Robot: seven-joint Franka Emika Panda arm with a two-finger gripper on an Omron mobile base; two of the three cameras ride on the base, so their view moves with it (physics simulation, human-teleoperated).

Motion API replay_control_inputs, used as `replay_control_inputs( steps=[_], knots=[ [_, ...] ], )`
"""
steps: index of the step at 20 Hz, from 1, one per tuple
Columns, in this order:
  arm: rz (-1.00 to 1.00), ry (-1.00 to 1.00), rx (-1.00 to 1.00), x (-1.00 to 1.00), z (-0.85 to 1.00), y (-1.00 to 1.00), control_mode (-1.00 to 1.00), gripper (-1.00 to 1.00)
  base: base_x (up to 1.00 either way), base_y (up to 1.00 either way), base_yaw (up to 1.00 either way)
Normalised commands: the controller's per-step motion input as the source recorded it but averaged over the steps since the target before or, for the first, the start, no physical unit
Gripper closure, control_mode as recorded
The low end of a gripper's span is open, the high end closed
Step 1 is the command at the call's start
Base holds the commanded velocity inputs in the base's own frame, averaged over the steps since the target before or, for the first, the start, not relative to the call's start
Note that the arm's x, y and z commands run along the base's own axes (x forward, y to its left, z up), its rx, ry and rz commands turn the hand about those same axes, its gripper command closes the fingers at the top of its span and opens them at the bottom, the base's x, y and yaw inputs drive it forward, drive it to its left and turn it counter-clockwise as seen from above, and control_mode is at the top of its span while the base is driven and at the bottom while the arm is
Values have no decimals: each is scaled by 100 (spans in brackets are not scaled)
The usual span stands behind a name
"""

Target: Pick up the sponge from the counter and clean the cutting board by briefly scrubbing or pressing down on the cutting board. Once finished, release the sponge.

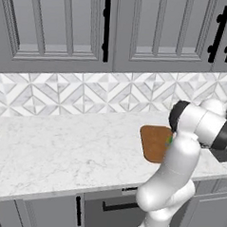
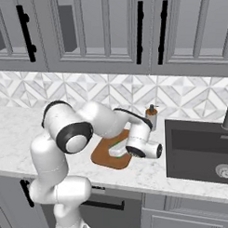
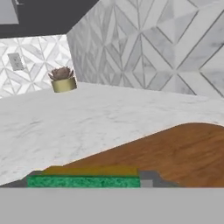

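My gripper (image 2: 118,151) reaches sideways, low over the orange-brown cutting board (image 2: 108,158), and is shut on the sponge (image 2: 118,145). In the hand view the sponge (image 3: 83,177) lies across the bottom between the fingertips, showing a green face with a yellow layer behind it. Right behind it the cutting board (image 3: 175,151) stretches away to the right. From the left base view the arm hides only the right part of the cutting board (image 1: 152,141), and a sliver of the green sponge (image 1: 170,139) peeks out beside the forearm. The board lies on the white marble counter (image 1: 75,151). I cannot tell whether the sponge touches the board.
A soap dispenser (image 2: 152,117) stands behind the board, next to the dark sink (image 2: 201,150) on the right. A small potted plant (image 3: 63,81) sits far off on the counter near the tiled backsplash (image 1: 88,92). Grey cabinets hang above.
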Motion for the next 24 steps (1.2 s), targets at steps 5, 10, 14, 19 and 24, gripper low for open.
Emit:
replay_control_inputs(
  steps=[5, 10, 14, 19, 24],
  knots=[
    [-12, -6, 1, 36, -53, -1, -100, 100, 0, 0, 0],
    [-24, -9, 0, 20, -38, -2, -100, 100, 0, 0, 0],
    [-38, -16, -12, 20, -41, 42, -100, 100, 0, 0, 0],
    [-48, -12, -27, 54, -36, 91, -100, 100, 0, 0, 0],
    [-52, -4, -30, 72, -29, 93, -100, 100, 0, 0, 0]
  ],
)
